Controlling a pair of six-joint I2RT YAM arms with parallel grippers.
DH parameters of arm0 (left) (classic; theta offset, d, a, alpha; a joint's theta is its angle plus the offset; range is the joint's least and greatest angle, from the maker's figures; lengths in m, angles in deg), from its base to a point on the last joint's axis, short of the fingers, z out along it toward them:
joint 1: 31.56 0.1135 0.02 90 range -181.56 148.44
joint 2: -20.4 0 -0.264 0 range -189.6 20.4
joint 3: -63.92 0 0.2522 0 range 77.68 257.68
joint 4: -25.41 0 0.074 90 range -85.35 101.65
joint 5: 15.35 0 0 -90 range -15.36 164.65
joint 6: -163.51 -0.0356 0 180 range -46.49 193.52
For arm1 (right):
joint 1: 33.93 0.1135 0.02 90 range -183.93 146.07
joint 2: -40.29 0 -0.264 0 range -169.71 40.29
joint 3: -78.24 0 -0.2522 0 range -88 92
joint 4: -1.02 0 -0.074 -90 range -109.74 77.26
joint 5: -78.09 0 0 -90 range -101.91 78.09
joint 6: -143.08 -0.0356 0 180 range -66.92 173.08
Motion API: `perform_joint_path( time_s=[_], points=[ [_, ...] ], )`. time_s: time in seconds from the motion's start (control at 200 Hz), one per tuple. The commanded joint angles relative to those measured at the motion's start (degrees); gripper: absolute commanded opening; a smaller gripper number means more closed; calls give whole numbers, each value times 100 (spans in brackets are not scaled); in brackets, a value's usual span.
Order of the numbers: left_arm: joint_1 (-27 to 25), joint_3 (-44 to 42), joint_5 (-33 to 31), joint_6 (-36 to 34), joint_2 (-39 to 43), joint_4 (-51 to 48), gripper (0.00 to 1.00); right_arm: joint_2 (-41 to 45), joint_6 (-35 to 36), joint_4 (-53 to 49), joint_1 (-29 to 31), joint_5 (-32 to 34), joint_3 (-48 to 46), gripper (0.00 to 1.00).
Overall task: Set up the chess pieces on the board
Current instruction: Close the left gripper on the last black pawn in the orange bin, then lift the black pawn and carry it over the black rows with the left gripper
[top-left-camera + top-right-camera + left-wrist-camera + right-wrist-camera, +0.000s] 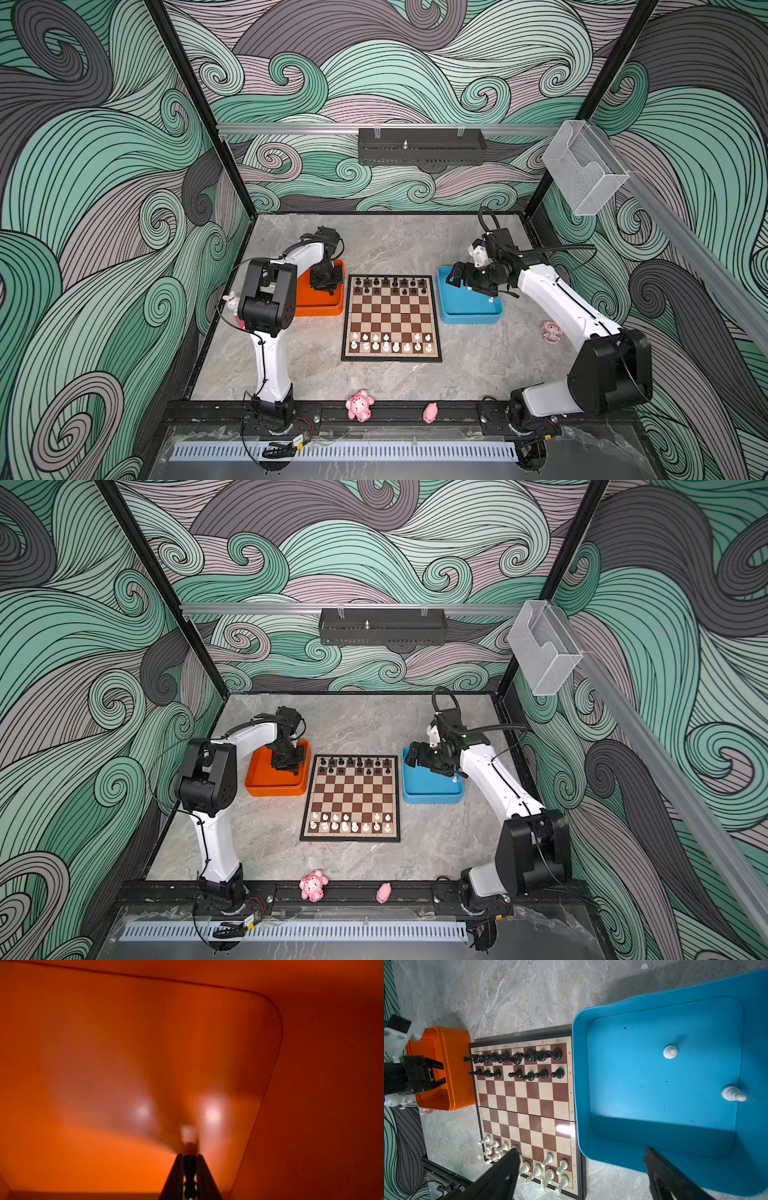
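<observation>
You are at the pick-up of one of the last chess pieces. Your left tool (326, 286) is down inside the orange tray (320, 311), just left of the board (391, 320), with its jaws clamped on a black piece (190, 1169). Next, lift it straight up over the tray wall and carry it right to the gap in the far pawn row. Set it down gently, because the neighbouring pawns stand close. The middle of the board is open room. Your right tool (581, 1150) hangs wide apart and empty over the blue tray (643, 1095), which holds a white piece (670, 1051) and a second white piece (733, 1094).
</observation>
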Motion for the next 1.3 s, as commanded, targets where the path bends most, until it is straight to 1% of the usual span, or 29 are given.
perform_joint_path(
  time_s=[0.0,0.305,0.395,0.525,0.761,0.881,1.006,1.181,1.296],
  points=[
    [-46,178,-82,-44,-81,-146,14,-18,78,22,-30,-45,-41,93],
    [-46,288,-212,-128,115,-380,10,-14,61,37,-40,-43,-32,93],
    [-51,384,-238,-169,219,-567,7,-14,61,33,-47,-71,-41,93],
    [-48,532,-308,-228,443,-821,7,30,61,40,-39,-76,-49,93],
    [-167,1153,-315,-292,811,-1406,7,117,45,81,-56,-89,-132,92],
    [-416,1641,-252,-201,774,-1712,7,120,35,100,-72,-128,-155,92],
    [-859,2028,-132,-113,620,-1781,8,161,24,103,-77,-146,-186,92],
    [-1450,2324,257,3,206,-1663,8,264,26,102,-92,-115,-273,92],
    [-1751,2392,337,16,-11,-1544,8,300,26,99,-125,-124,-321,92]
  ],
)
